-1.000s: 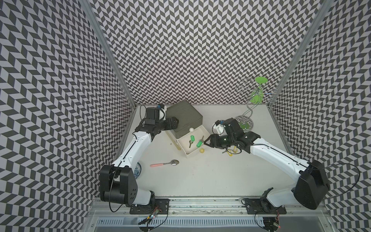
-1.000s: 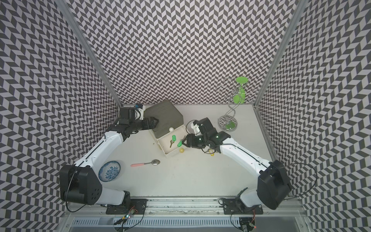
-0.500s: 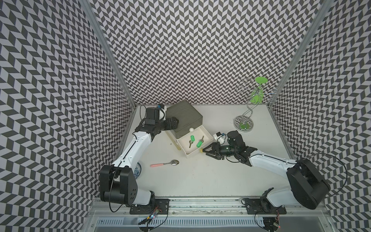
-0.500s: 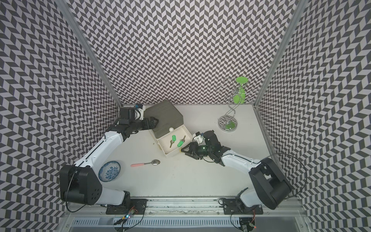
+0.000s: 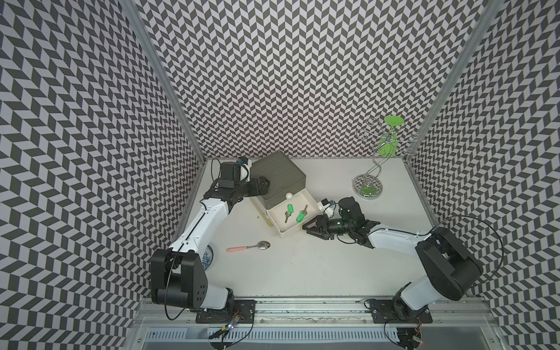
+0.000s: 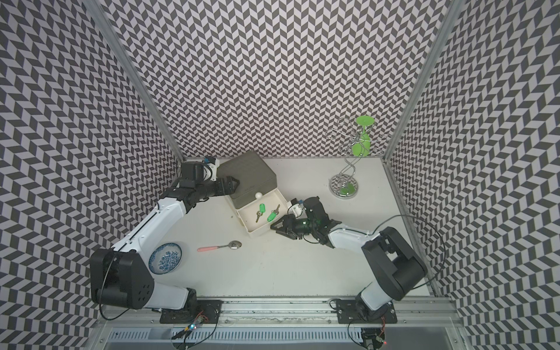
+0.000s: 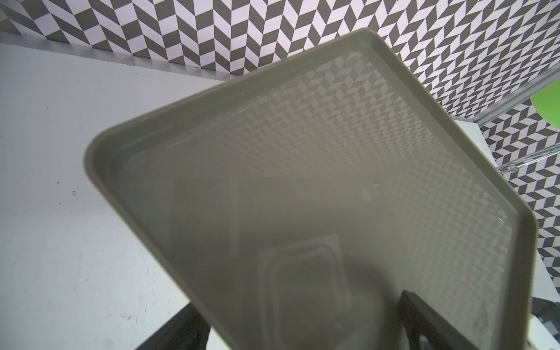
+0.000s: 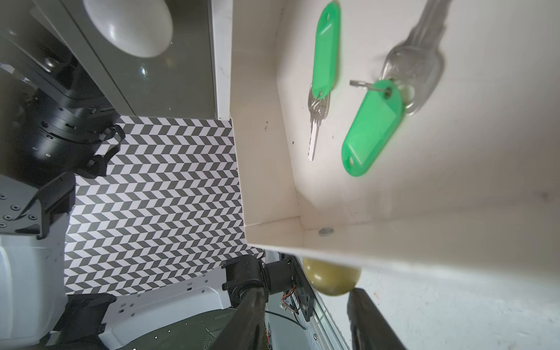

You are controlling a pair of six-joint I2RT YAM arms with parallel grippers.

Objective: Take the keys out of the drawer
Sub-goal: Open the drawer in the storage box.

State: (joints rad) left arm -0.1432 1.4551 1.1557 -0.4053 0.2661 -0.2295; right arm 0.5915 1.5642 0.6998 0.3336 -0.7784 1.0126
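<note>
Right gripper (image 5: pixel 305 229) is hovering with jaws apart and empty, just beside the front corner of the open drawer (image 5: pixel 289 235); the yellow-tagged keys are already out on the table.
The drawer is standing pulled out of the grey cabinet (image 5: pixel 278 169) toward the middle of the worktop (image 5: pixel 303 272). The other keys (image 5: pixel 300 215), two on green tags, are lying side by side on its floor. The left gripper (image 5: pixel 263 185) is resting against the cabinet near the back edge, and its jaws are wide open. Both pickups are waiting.

two green-tagged keys (image 5: pixel 290 209), one spoon (image 5: pixel 248 246), one bowl (image 6: pixel 165 258)
</note>
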